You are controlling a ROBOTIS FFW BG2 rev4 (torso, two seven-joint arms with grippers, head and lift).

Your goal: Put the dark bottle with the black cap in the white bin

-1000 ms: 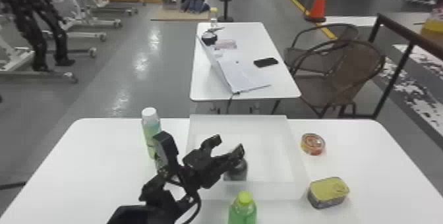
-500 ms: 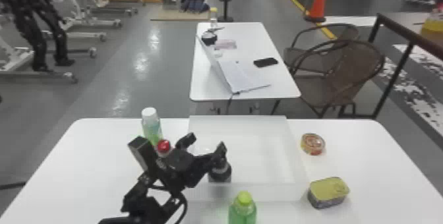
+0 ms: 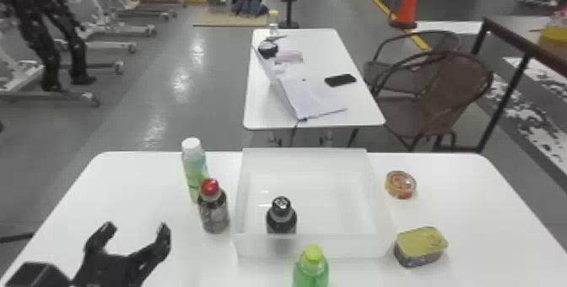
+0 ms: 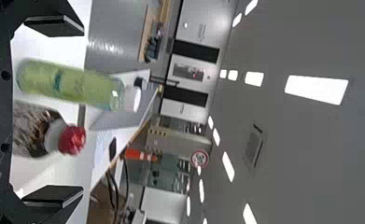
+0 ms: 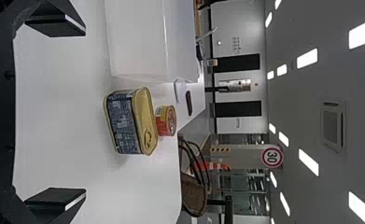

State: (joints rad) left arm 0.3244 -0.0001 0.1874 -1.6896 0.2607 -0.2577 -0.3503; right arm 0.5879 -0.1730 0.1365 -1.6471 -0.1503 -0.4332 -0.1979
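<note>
The left gripper (image 3: 136, 228) is held low on the left of the white bin (image 3: 358, 246), on the robot's side of it, with its fingers spread wide and nothing pinched between them. The right gripper (image 5: 84, 113) is spread wide too, and the bin is seen ahead of it.

Just left of the bin, the red-capped bottle (image 3: 214, 212) should be given lots of room, and so should the white-capped bottle (image 3: 195, 172) behind it. Both could be knocked over by a fast swing.

The dark bottle (image 3: 281, 223) is inside the bin, stood up by the near wall, towards the left corner. The job looks done, so nothing more needs to be grabbed. The left arm should be drawn back slowly — away from the bin, not across it. The green-capped bottle (image 3: 311, 269), in front of the bin's near wall, should not be brushed — and the wall should not be bumped.
</note>
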